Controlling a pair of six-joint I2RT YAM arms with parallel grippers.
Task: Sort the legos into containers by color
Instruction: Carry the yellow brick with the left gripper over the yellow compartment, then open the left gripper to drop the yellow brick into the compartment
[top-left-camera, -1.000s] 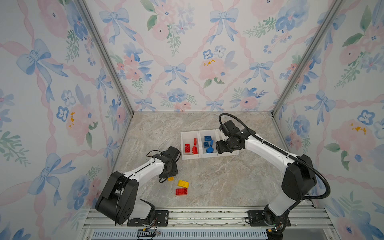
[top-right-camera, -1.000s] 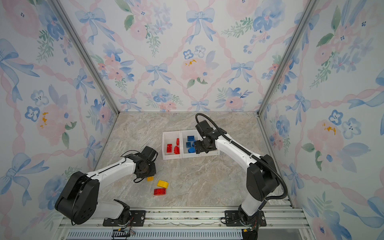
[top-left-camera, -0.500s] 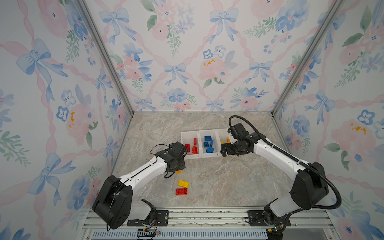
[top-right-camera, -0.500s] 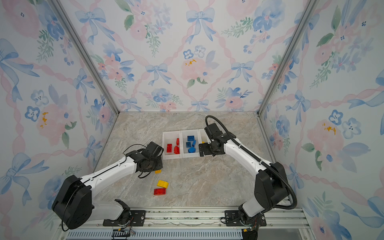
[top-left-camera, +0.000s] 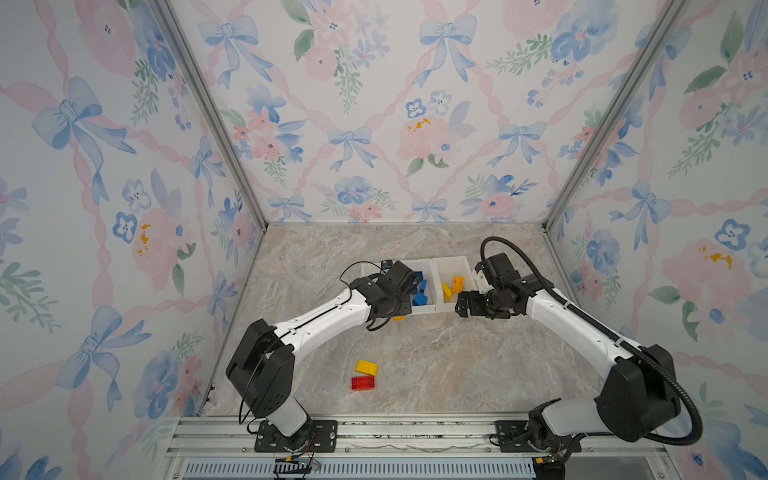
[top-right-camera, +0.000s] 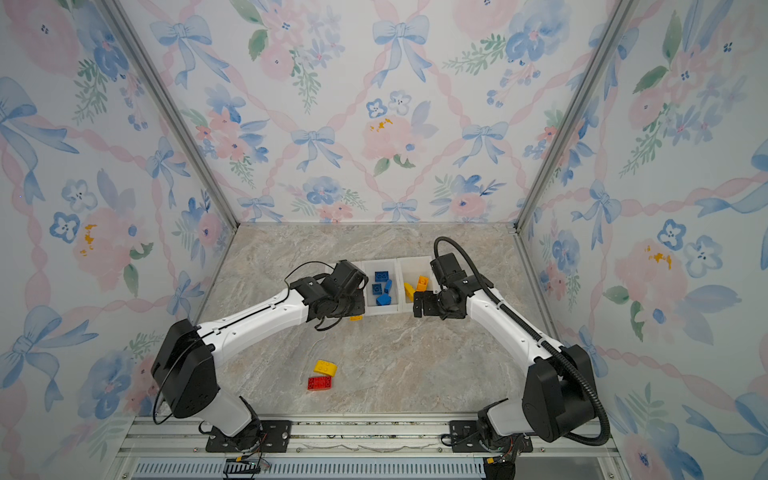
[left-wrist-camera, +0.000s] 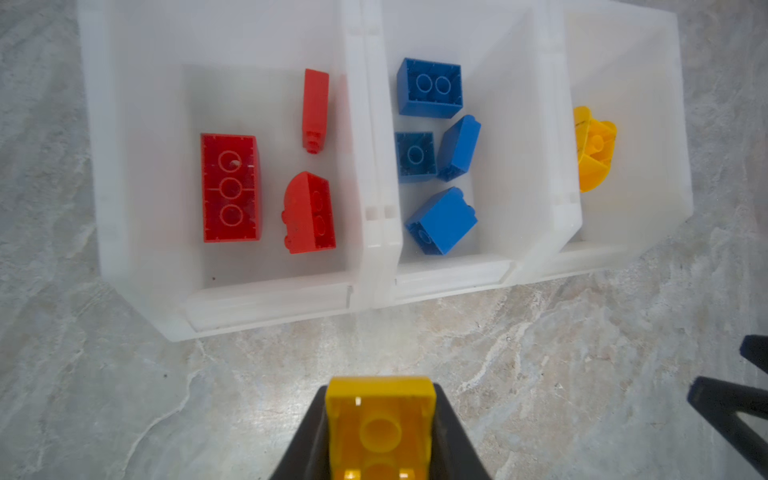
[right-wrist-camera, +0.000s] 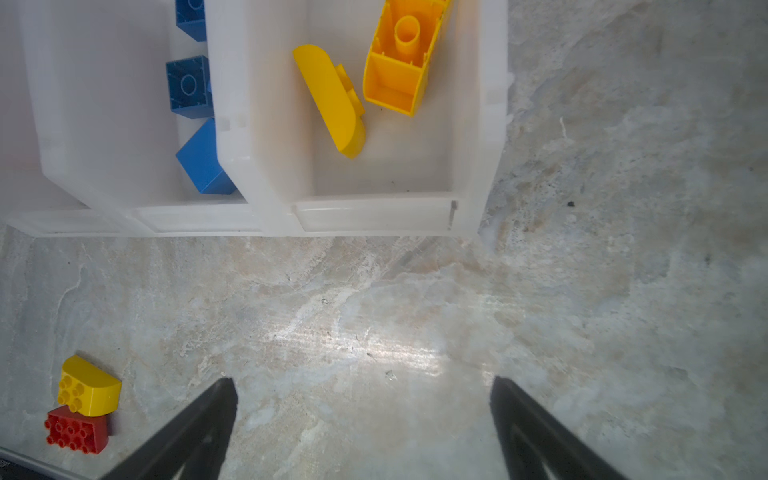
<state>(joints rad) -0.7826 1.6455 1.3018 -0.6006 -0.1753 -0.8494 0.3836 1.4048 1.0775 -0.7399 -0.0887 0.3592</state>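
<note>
My left gripper (left-wrist-camera: 380, 399) is shut on a yellow lego (left-wrist-camera: 380, 432) and hangs just in front of the containers (left-wrist-camera: 266, 299); only a sliver of that lego (top-left-camera: 398, 318) shows in both top views. The left bin holds three red legos (left-wrist-camera: 230, 187), the middle bin several blue ones (left-wrist-camera: 430, 87), and the right bin two yellow ones (right-wrist-camera: 330, 99). My right gripper (right-wrist-camera: 361, 386) stands open and empty over the table before the right bin (right-wrist-camera: 374, 216). A curved yellow lego (top-left-camera: 366, 367) and a red lego (top-left-camera: 363, 382) lie touching near the table's front.
My left arm (top-left-camera: 324, 320) covers the left bin in both top views. The right gripper's fingers (left-wrist-camera: 727, 407) show at the edge of the left wrist view. Floral walls (top-left-camera: 374, 124) close the back and both sides, and a metal rail (top-left-camera: 374, 432) runs along the front.
My left gripper has carried the yellow lego from the front left up to the bins. My right gripper has drawn back from over the bins and opened wide.
</note>
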